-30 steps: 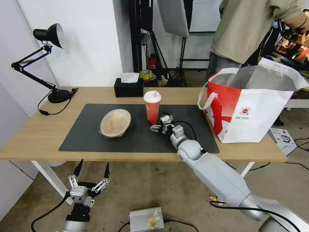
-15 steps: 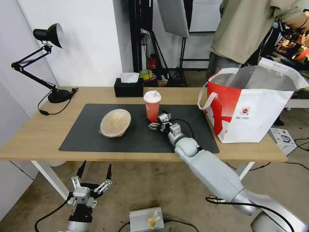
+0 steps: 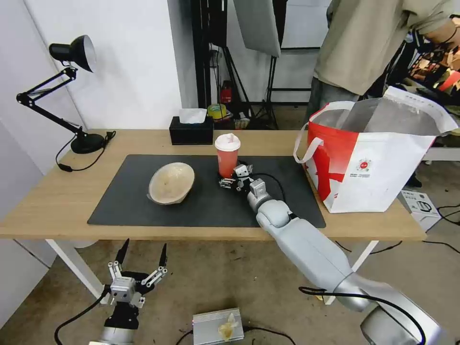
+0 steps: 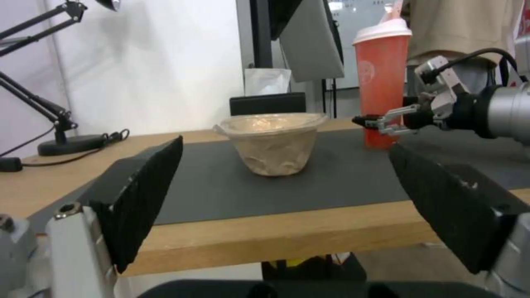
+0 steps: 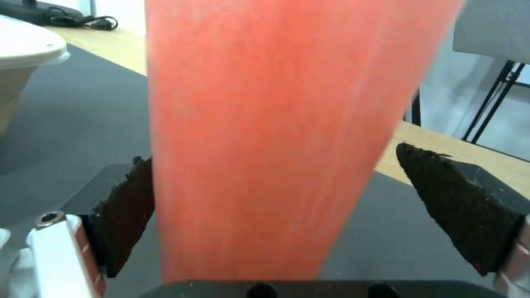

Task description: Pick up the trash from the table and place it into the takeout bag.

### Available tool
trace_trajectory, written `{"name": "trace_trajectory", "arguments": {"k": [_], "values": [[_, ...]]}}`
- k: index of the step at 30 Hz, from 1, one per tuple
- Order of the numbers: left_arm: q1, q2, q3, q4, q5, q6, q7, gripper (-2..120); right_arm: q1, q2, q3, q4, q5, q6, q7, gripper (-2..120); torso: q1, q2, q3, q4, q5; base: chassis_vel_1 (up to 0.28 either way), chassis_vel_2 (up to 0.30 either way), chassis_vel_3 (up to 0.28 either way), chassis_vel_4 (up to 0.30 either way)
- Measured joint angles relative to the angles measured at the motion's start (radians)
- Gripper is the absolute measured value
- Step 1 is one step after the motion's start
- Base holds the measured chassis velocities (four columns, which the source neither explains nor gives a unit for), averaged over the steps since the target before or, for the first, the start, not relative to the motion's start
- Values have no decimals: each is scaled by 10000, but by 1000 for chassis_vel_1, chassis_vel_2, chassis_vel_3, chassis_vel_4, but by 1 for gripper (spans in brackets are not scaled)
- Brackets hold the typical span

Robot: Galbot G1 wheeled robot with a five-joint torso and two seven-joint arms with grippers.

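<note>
Currently: right tool at the foot of the orange-red cup, jaws wide and not yet closed on it.

Item 1, cup: upright on the dark mat, long axis vertical, white lid on top; it stands directly ahead of the right tool and between its two pads, one touching or nearly so, the other well clear. Item 2, beige bowl: on the same mat, to the robot's left of the cup, apart from it. Item 3, takeout bag: open-mouthed on the desk at the robot's right, nearer the right arm. Item 4, black tissue box: behind the cup, not in the path to the bag. Item 5, left tool: below the desk edge, jaws wide, holding nothing, idle.
</note>
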State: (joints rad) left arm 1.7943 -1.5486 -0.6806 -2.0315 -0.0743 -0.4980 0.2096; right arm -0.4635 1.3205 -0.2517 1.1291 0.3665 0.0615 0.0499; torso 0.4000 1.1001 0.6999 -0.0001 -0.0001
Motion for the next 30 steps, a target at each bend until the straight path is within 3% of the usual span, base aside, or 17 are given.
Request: {"name": "trace_trajectory", "arguments": {"k": [2,17,20,30], "values": [[-8,4,-7,7,-4,0,0,100,4,9,-3,-9,-3,11,-1,100,0,0,0,0,1,0,0,0,0],[-64,23,-32,70,-49,0,-8,100,-14,-2,5,-39,175,236,-100,46,-2,0,0,2,0,0,0,0,0],[-51,34,-32,69,-55,0,-12,100,-29,-63,-23,24,246,244,-65,25,0,-1,1,4,1,0,0,0,0],[-14,109,-11,12,-62,0,-17,100,-28,-232,-145,255,394,218,124,3,2,-4,5,3,5,0,0,0,0]]}}
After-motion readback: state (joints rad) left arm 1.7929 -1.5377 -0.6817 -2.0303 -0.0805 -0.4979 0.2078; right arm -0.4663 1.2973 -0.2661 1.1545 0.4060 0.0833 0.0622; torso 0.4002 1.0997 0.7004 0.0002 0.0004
